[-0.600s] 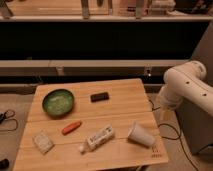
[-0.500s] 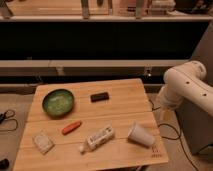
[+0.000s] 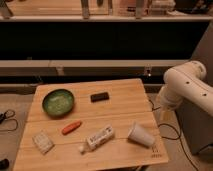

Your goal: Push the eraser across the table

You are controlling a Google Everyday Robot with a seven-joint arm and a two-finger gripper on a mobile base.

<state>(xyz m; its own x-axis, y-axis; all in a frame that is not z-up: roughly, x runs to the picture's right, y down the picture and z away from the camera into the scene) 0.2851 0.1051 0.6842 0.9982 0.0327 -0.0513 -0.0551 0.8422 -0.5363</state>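
Note:
The eraser [image 3: 99, 96] is a small flat black block lying on the far middle of the light wooden table [image 3: 125, 107], to the right of the green bowl [image 3: 58, 101]. My white arm [image 3: 185, 89] stands folded off the table's right edge, apart from the eraser. My gripper hangs part open below the arm's rounded joints, and nothing touches the eraser.
An orange carrot-like item [image 3: 71, 127], a white bottle [image 3: 97, 138] on its side, a pale packet [image 3: 42, 141] and a tipped translucent cup [image 3: 140, 134] lie along the near half. A dark mark [image 3: 156, 154] sits near the front right corner. Shelving runs behind the table.

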